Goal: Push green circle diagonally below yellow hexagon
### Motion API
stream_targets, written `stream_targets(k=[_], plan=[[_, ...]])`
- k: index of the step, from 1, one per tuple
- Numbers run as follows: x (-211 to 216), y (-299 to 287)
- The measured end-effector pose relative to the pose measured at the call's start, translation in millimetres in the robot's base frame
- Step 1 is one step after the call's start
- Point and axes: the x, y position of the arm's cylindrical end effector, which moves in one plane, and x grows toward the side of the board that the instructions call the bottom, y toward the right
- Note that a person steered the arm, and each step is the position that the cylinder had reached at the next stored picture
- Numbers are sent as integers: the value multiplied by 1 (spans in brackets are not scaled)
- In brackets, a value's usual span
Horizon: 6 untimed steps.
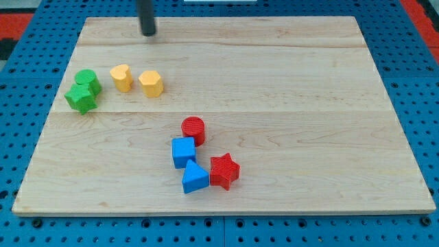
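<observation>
The green circle (88, 80) sits at the view's left, touching the green star (81, 98) just below it. The yellow hexagon (151, 83) lies to the right of it, with the yellow heart (121, 77) between the two. My tip (148, 32) is near the board's top edge, above the yellow blocks and up and to the right of the green circle. It touches no block.
A cluster lies at the lower middle: a red circle (193, 128), a blue cube (184, 151), a blue triangle (194, 178) and a red star (223, 171). The wooden board (309, 103) rests on a blue pegboard (418, 68).
</observation>
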Motion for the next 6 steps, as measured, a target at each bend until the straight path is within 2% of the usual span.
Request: stream_targets(k=[1,2,3,4,6], plan=[[32,-86],[70,-119],[115,-118],[138,-114],[161,-19]])
